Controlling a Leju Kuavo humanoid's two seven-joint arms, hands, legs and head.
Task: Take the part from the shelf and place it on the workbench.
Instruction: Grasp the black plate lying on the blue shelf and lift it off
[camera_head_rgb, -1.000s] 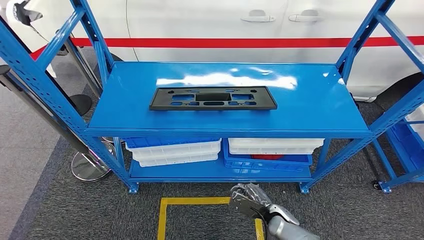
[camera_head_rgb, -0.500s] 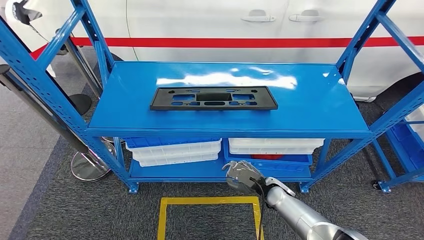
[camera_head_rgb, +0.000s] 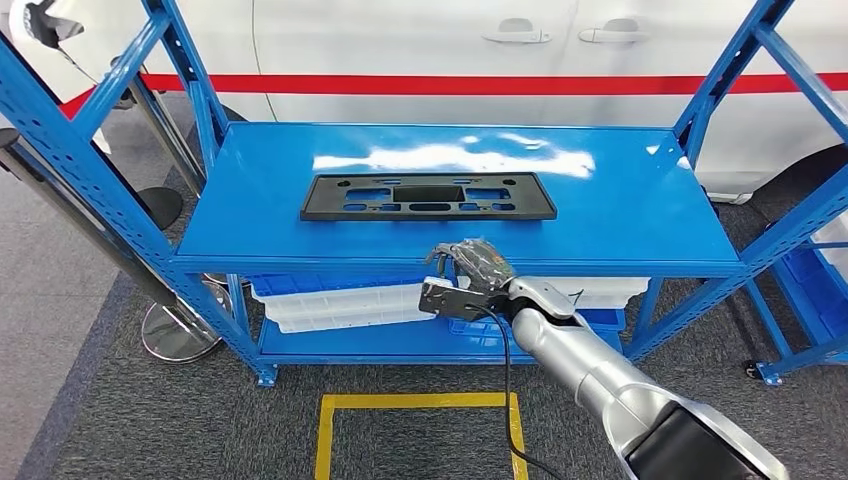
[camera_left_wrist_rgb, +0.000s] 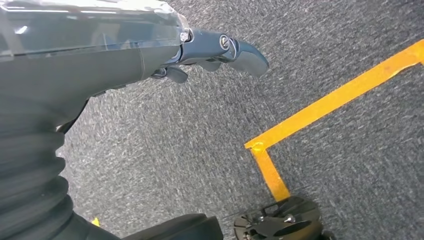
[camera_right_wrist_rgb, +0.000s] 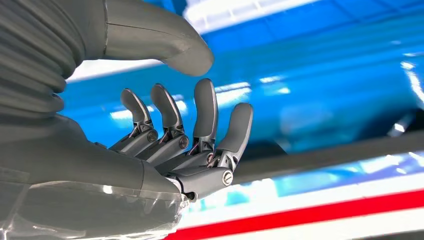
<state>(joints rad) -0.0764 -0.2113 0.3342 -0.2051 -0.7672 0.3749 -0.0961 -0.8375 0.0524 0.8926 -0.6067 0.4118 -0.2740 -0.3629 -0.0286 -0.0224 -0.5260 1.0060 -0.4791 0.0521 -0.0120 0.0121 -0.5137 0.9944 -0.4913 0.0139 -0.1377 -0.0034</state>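
One black part (camera_head_rgb: 426, 196) lies flat on the blue shelf (camera_head_rgb: 620, 215), set near the front edge, I'd say so an arm can reach it. Just short of that edge, the right hand (camera_head_rgb: 468, 272) hovers with fingers (camera_right_wrist_rgb: 207, 107) curled toward the thumb, holding nothing. Down over the carpet, the left hand (camera_left_wrist_rgb: 220, 50) hangs empty, fingers loosely extended.

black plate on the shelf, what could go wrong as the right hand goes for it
1. The right hand is at the shelf's front edge, short of the black plate; it might knock that edge on the way in.
2. The plate lies flat on the glossy shelf top, so the fingers may push it back rather than get under it.
3. It is long; gripped near one end, it could tilt or slip.
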